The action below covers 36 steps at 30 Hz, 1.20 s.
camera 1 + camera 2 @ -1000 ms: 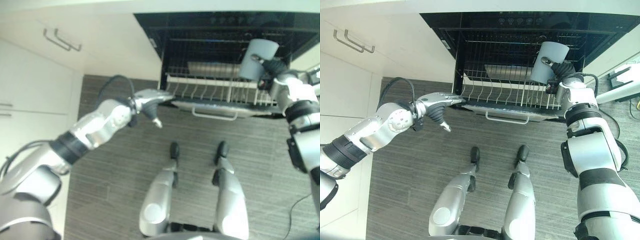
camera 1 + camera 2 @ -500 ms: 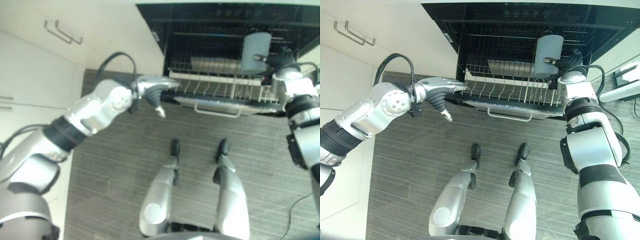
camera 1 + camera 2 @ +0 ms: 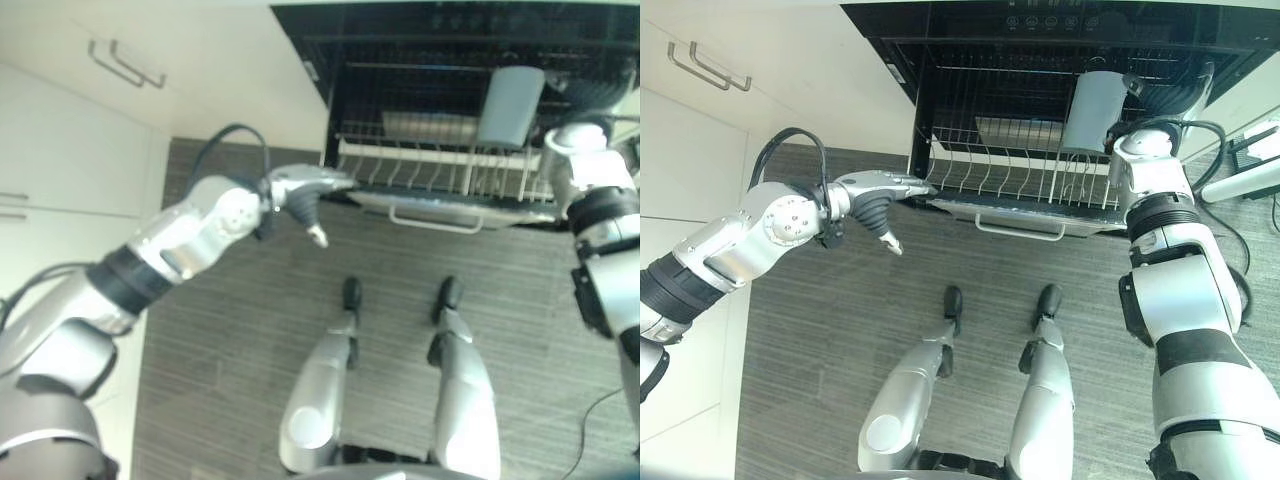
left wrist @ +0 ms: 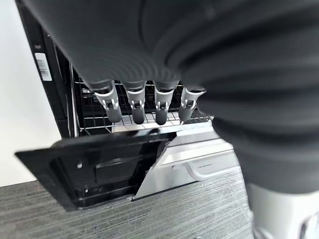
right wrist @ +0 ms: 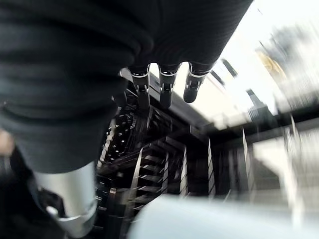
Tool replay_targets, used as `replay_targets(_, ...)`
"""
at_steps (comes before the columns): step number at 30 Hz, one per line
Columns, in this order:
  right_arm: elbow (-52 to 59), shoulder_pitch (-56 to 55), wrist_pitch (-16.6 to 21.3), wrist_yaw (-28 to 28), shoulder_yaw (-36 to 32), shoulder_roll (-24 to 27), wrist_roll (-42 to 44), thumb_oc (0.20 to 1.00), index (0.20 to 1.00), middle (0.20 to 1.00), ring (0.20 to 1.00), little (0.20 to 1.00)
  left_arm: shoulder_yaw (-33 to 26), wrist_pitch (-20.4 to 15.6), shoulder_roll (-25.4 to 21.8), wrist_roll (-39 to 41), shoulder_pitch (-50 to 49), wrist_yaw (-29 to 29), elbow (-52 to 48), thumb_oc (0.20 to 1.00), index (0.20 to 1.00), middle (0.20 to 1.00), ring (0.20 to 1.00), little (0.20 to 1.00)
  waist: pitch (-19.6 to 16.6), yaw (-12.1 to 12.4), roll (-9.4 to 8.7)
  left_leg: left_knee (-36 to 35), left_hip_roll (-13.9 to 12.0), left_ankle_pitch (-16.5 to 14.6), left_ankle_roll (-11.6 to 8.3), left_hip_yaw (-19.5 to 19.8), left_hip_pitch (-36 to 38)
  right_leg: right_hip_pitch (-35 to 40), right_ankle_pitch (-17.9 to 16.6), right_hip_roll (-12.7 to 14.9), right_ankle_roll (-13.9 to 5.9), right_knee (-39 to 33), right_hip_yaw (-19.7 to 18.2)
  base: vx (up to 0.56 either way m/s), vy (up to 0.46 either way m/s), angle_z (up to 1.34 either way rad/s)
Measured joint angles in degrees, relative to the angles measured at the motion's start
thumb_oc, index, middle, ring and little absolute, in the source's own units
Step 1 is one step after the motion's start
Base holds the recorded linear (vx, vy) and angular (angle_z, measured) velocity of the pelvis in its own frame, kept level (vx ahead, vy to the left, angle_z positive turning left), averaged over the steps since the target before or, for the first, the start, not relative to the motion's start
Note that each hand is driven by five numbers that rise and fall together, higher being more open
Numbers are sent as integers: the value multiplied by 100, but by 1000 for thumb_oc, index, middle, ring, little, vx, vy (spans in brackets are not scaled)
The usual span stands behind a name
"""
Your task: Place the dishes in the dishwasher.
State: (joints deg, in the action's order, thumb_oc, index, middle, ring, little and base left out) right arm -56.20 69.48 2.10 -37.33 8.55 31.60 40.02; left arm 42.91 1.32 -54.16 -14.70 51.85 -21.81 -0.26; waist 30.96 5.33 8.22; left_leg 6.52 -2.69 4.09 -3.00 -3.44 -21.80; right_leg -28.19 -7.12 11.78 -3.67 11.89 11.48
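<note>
The right hand point(image 3: 1167, 100) is spread open beside a grey-blue cup point(image 3: 1093, 110) in the wire dishwasher rack point(image 3: 1010, 178); the left hand point(image 3: 885, 190) extends straight-fingered.

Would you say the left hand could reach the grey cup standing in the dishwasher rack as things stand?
Probably not easily: the left hand rests at the rack's left front corner, while the grey cup stands at the far right, beside the right hand.

grey cup point(image 3: 1092, 110) upside down, tilted, over pulled-out wire rack point(image 3: 1010, 180) of open dishwasher point(image 3: 970, 45).
</note>
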Motion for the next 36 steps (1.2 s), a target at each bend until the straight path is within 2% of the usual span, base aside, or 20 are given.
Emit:
replay_targets(2, 769, -503, 480, 64, -115, -217, 269, 1000, 1000, 1000, 1000, 1000, -82, 23, 6, -7, -208, 210, -26, 1000, 1000, 1000, 1000, 1000, -1, -13, 1, 7, 0, 0, 0, -8, -35, -36, -3, -14, 3, 0, -8, 0, 0, 0)
replay_targets(4, 2474, -1258, 593, 13, -229, -322, 283, 1000, 1000, 1000, 1000, 1000, -610, 35, 92, -175, -959, 478, -234, 1000, 1000, 1000, 1000, 1000, -1, -75, 2, 51, 2, -34, 19, -40, -34, -43, -2, -23, 3, 5, -58, -5, 51, -8)
replay_targets(7, 3655, -1899, 730, -35, -229, -416, 256, 1000, 1000, 1000, 1000, 1000, -936, 111, 231, -285, -1513, 920, -342, 1000, 1000, 1000, 1000, 1000, -1, -179, 2, 62, 10, -52, 40, -110, -16, -59, -15, -34, -9, 4, -161, -3, 76, -10)
replay_targets(11, 4490, -2825, 743, 1, -85, -805, 11, 1000, 1000, 1000, 1000, 1000, -1243, 257, 665, -424, -2083, 1407, -226, 1000, 1000, 1000, 1000, 1000, -1, -247, 1, 56, 13, -103, 63, -230, 177, 49, -24, -45, -20, 2, -279, -15, 103, -20)
replay_targets(12, 5087, -3504, 743, 155, 293, -922, -383, 1000, 1000, 1000, 1000, 1000, -1419, 390, 1294, -509, -2536, 1967, 247, 1000, 1000, 1000, 1000, 1000, 3, -373, -22, 90, 2, -203, 86, -356, 548, 403, -26, -74, -39, -57, -361, -33, 193, -33)
replay_targets(14, 5321, -3780, 880, 365, 445, -997, -655, 1000, 1000, 1000, 1000, 1000, -1340, 494, 1439, -584, -2782, 2380, 396, 1000, 1000, 1000, 1000, 1000, -46, -583, -233, 343, -40, -328, 57, -392, 688, 632, -105, -131, -55, -154, -483, 83, 301, -32)
replay_targets(15, 5883, -4844, 879, 780, 802, -1098, -732, 1000, 1000, 1000, 1000, 1000, -1678, 426, 2173, -639, -3475, 3120, 828, 1000, 1000, 1000, 1000, 1000, 72, -656, -317, 885, -169, -782, 69, -386, 1217, 1369, 77, -239, -70, -50, -452, 208, 283, -26)
replay_targets(16, 6409, -5790, 881, 987, 1107, -1085, -737, 1000, 1000, 1000, 1000, 1000, -1889, 419, 2732, -555, -4001, 3374, 1034, 1000, 1000, 1000, 1000, 1000, -16, -701, -440, 1046, -223, -1019, 89, -399, 1770, 1990, 285, -244, -111, -33, -466, 167, 192, -32)
replay_targets(17, 6632, -6776, 955, 1522, 1396, -1018, -771, 1000, 1000, 1000, 1000, 1000, -1741, 98, 2895, -120, -4718, 3782, 1215, 1000, 1000, 1000, 1000, 1000, -634, -759, -754, 1016, -220, -1294, 223, -365, 2059, 2262, 738, -236, -172, 129, -457, 170, 215, -46)
replay_targets(18, 6464, -7130, 1084, 1799, 1256, -1036, -822, 1000, 1000, 1000, 1000, 1000, -1688, -202, 2854, 134, -4988, 4055, 1408, 1000, 1000, 1000, 1000, 1000, -1277, -665, -946, 1063, -223, -1420, 183, -387, 2010, 2104, 881, -213, -278, 281, -461, 148, 150, -54)
replay_targets(19, 6332, -7137, 1161, 1932, 990, -1065, -851, 1000, 1000, 1000, 1000, 1000, -1886, -380, 2887, 313, -5034, 4212, 1461, 1000, 1000, 1000, 1000, 1000, -1481, -551, -1014, 1041, -315, -1425, 196, -394, 1910, 2026, 943, -222, -378, 408, -470, 152, 130, -41)
replay_targets(20, 6271, -7148, 1217, 2114, 628, -1153, -854, 1000, 1000, 1000, 1000, 1000, -2170, -689, 2898, 550, -5071, 4356, 1383, 1000, 1000, 1000, 1000, 1000, -1561, -472, -1144, 974, -292, -1419, 203, -363, 1870, 1943, 1114, -135, -130, 1143, -514, 97, 64, 19)
replay_targets(21, 6279, -7233, 1238, 2287, 357, -1356, -855, 1000, 1000, 1000, 1000, 1000, -2573, -1025, 2920, 648, -5337, 4399, 1208, 1000, 1000, 1000, 1000, 1000, -1754, -445, -1377, 702, -12, -1401, 210, -338, 1945, 2345, 1318, 123, -112, 909, -505, 42, 50, 53)
replay_targets(22, 6277, -7103, 1331, 2478, 105, -1461, -855, 1000, 1000, 1000, 1000, 1000, -2943, -1315, 2939, 716, -5517, 4423, 1188, 1000, 1000, 1000, 1000, 1000, -1868, -351, -1477, 779, 201, -1336, 338, -280, 1961, 2751, 1311, 293, -604, 222, -411, 15, 55, 46)
replay_targets(24, 6292, -6797, 1500, 2809, -16, -1409, -856, 1000, 1000, 1000, 1000, 1000, -3070, -1658, 2718, 722, -5673, 4415, 1144, 1000, 1000, 1000, 1000, 1000, -1941, -154, -1273, 968, 324, -1330, 461, -181, 1872, 2832, 1175, 383, -709, 231, -462, 2, 160, 11)
replay_targets(27, 6336, -6720, 1516, 3283, 21, -1413, -834, 1000, 1000, 1000, 1000, 1000, -3468, -2140, 2625, 734, -5711, 4413, 773, 1000, 1000, 1000, 1000, 1000, -1916, -153, -1145, 825, 335, -1270, 721, -321, 2022, 2636, 611, 356, -338, 472, -442, 19, 188, -21)
replay_targets(29, 6342, -6759, 1526, 3556, 91, -1315, -827, 1000, 1000, 1000, 1000, 1000, -3867, -2528, 2642, 844, -5696, 4501, 443, 1000, 1000, 1000, 1000, 1000, -2031, -286, -1059, 253, 322, -1015, 819, -353, 2303, 2436, 1161, -305, -405, 1259, -472, 50, 100, -19)
replay_targets(31, 6331, -6795, 1510, 3765, 108, -1238, -734, 1000, 1000, 1000, 1000, 1000, -4015, -2779, 2673, 977, -5695, 4556, 278, 1000, 1000, 1000, 1000, 1000, -2146, -325, -1014, -141, 465, -770, 785, -401, 2400, 2404, 1710, -810, -120, 1393, -369, 15, 21, -1)
replay_targets(33, 6185, -6810, 1480, 3917, 107, -1144, -682, 1000, 1000, 1000, 1000, 1000, -4076, -2914, 2779, 983, -5700, 4595, 206, 1000, 1000, 1000, 1000, 1000, -2254, -339, -952, -353, 642, -633, 828, -456, 2402, 2418, 1791, -1033, -4, 1206, -322, 38, -59, -2)
replay_targets(36, 5765, -6840, 1343, 4082, 111, -1122, -617, 1000, 1000, 1000, 1000, 1000, -4054, -3016, 2988, 1025, -5744, 4554, 208, 1000, 1000, 1000, 1000, 1000, -2295, -328, -757, -450, 781, -517, 913, -380, 2408, 2756, 1803, -1070, 245, 308, -279, 92, -122, 8)
